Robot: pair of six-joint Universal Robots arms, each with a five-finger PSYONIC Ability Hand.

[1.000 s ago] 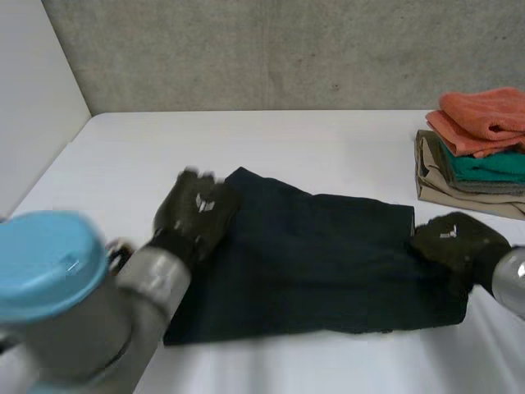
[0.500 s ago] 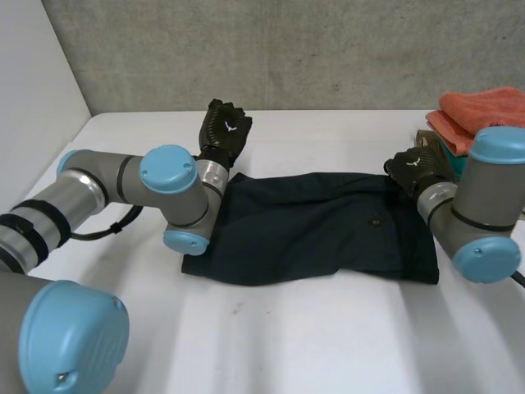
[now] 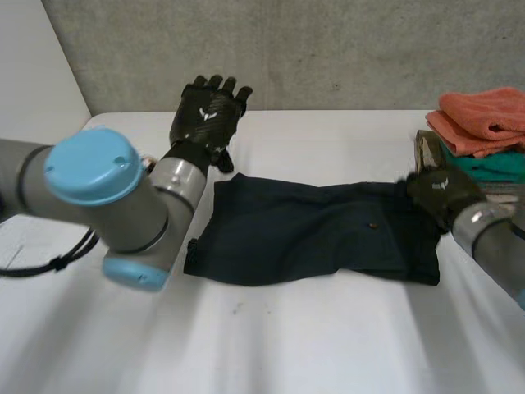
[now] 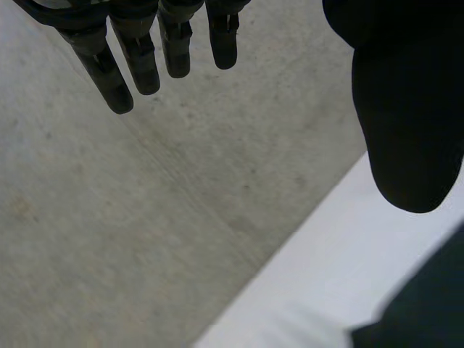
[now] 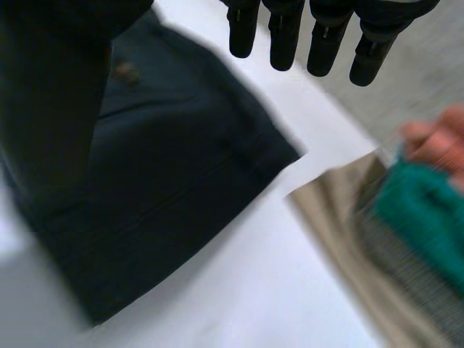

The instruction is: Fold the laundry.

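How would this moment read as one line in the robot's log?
dark navy garment: lying on table | left hand: open, off it | right hand: open, at its end

You see one dark garment point(image 3: 312, 234) on one table point(image 3: 328, 345), one pile point(image 3: 480, 168) of four folded cloths (orange, green, grey, tan), and two hands: left hand point(image 3: 209, 111), right hand point(image 3: 443, 195).
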